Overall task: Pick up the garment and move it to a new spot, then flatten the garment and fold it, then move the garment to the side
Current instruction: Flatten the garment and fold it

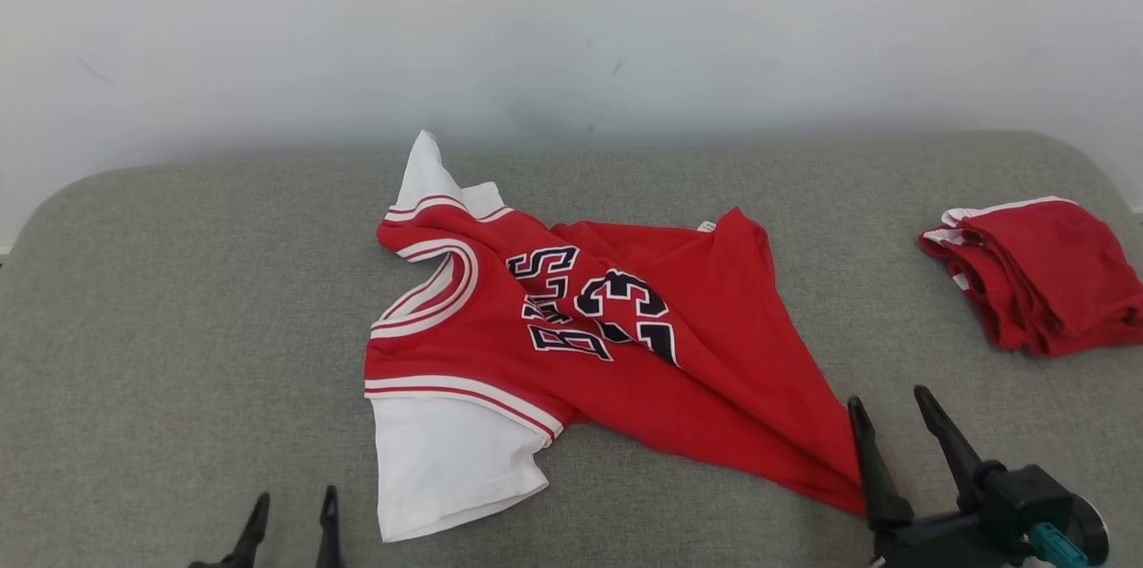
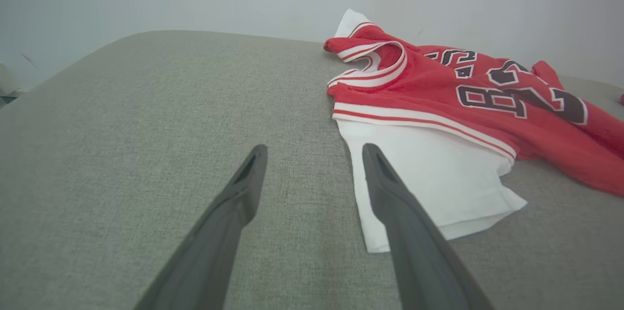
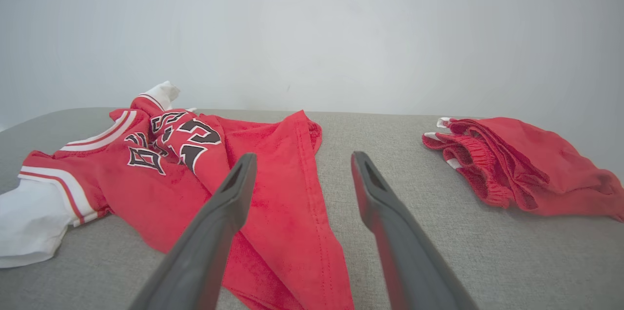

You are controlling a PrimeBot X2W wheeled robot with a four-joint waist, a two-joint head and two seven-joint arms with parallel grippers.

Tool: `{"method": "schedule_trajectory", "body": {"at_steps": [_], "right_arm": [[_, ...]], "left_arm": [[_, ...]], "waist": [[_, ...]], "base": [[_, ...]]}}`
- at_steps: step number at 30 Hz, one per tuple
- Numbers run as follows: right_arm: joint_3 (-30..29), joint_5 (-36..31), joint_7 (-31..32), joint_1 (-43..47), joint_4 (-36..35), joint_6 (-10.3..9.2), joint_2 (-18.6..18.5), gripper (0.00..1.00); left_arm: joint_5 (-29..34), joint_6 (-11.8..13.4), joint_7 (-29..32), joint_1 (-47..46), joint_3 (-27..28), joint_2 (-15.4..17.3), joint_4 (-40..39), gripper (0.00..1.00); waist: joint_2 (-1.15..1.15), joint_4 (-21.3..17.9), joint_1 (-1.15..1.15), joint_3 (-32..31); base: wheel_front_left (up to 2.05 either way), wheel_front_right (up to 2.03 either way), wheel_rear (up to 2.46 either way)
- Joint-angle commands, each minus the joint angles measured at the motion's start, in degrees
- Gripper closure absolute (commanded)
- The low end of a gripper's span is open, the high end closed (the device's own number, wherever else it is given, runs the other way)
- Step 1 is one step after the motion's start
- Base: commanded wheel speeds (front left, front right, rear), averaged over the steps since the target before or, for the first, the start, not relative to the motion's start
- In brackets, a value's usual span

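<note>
the shirt (image 1: 571, 345) lies bunched in the middle of the table (image 1: 179, 327). our left gripper (image 1: 296, 494) and right gripper (image 1: 888, 398) are spread wide, holding nothing. if we grab its near right corner badly, we may pinch two layers.

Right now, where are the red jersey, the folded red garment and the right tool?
red jersey (image 1: 732, 345), head view, plain red body.
folded red garment (image 1: 1045, 273), head view, top layer.
right tool (image 1: 888, 396), head view, between its fingertips.
</note>
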Motion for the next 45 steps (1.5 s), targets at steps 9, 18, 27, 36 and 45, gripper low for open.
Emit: {"method": "schedule_trajectory", "body": {"at_steps": [9, 18, 27, 36, 45], "right_arm": [[-1.8, -4.9, 0.0, -0.3, -2.3, -0.16, 6.1, 0.0], [-2.4, -6.1, 0.0, 2.4, -1.4, -0.15, 7.8, 0.0], [-2.1, -6.1, 0.0, 2.3, -0.6, -0.16, 7.8, 0.0], [-3.2, -5.9, 0.0, 3.2, 0.5, -0.15, 8.4, 0.0], [-4.0, -6.3, 0.0, 4.4, 1.3, -0.16, 8.9, 0.0]], "left_arm": [[3.7, 0.2, -0.2, 2.8, 3.7, -0.1, -6.1, 0.0], [3.1, 0.3, -0.2, 6.0, 3.9, -0.2, -8.9, 0.0], [2.6, 1.0, -0.2, 6.7, 3.0, -0.2, -9.9, 0.0], [3.3, 1.3, -0.2, 7.1, 3.9, -0.2, -9.1, 0.0], [3.3, 1.9, -0.2, 8.0, 4.5, -0.2, -8.5, 0.0]], "waist": [[0.0, 0.8, 0.0, -1.9], [0.0, 0.3, 0.0, -3.2], [0.0, 0.0, 0.0, -3.0], [0.0, -0.6, 0.0, -3.5], [0.0, -1.1, 0.0, -4.4]], "base": [[0.0, 0.0, 0.0], [0.0, 0.0, 0.0], [0.0, 0.0, 0.0], [0.0, 0.0, 0.0], [0.0, 0.0, 0.0]]}}
